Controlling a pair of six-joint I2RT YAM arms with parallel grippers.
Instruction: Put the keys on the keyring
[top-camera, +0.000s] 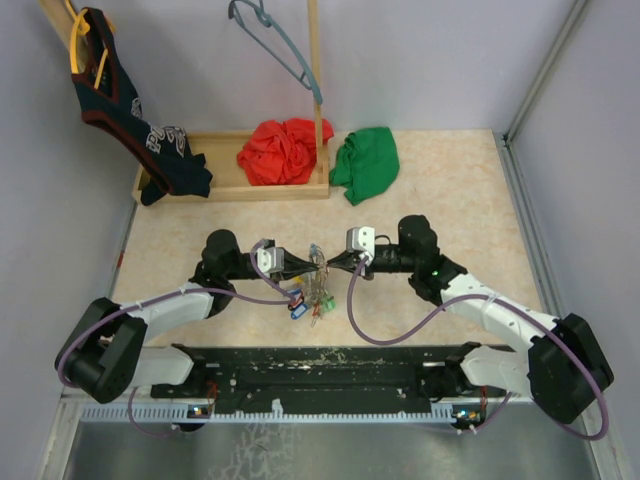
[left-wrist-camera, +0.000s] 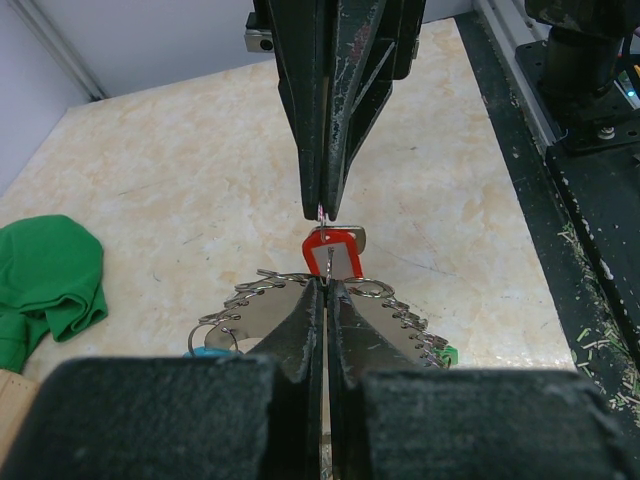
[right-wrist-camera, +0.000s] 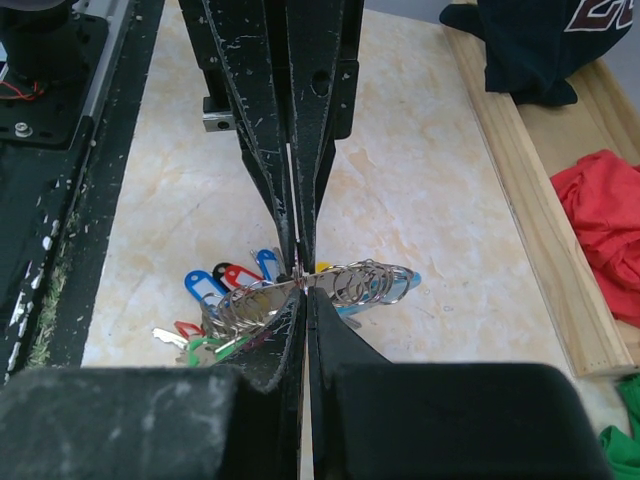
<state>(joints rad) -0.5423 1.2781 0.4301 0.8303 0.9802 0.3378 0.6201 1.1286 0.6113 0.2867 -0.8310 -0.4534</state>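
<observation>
Grey metal loop keyring (right-wrist-camera: 345, 282) is pinched by left tool (top-camera: 308, 263) and right tool (top-camera: 335, 264); keep it level, sliding colour-tagged keys (top-camera: 300, 303) gently.

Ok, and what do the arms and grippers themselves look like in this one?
The left arm and right arm have black joints and white link shells, each trailed by a looping purple cable. The right one shows a small green light. The left gripper and right gripper are black, with long tapering fingers scuffed whitish, and a pale camera block at each wrist.
</observation>
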